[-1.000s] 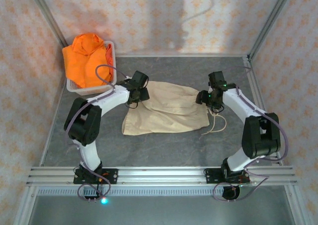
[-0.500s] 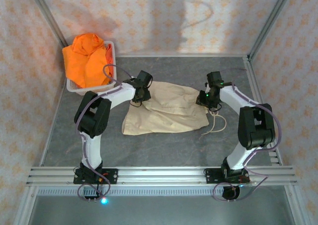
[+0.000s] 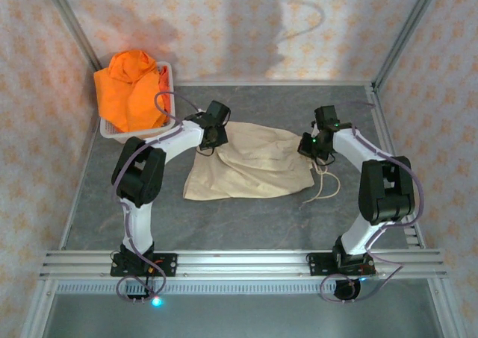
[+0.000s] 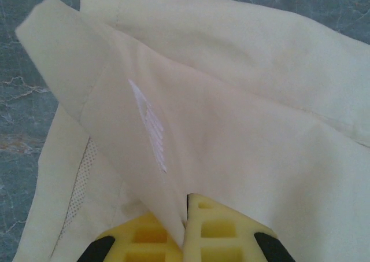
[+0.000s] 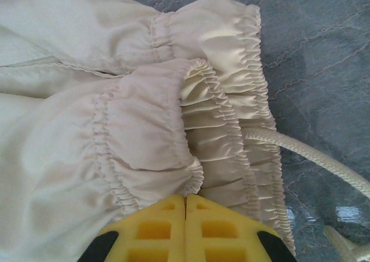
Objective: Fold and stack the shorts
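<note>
Beside the right pincer (image 5: 186,201), the drawstring (image 5: 306,154) of the beige shorts (image 5: 115,106) leaves frame.

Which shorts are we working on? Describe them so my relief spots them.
On the grey table, mid-way across, the beige shorts lie spread, a white drawstring trailing off their right end. The other shorts are bright orange, heaped in the white basket at the far-left corner.

Shorts (image 3: 250,163) spread on the table (image 3: 246,218) centre — my left gripper (image 3: 210,145) on their far-left corner, right gripper (image 3: 308,150) on the waistband end; basket (image 3: 138,135) back-left, other shorts (image 3: 131,92) piled in it.
</note>
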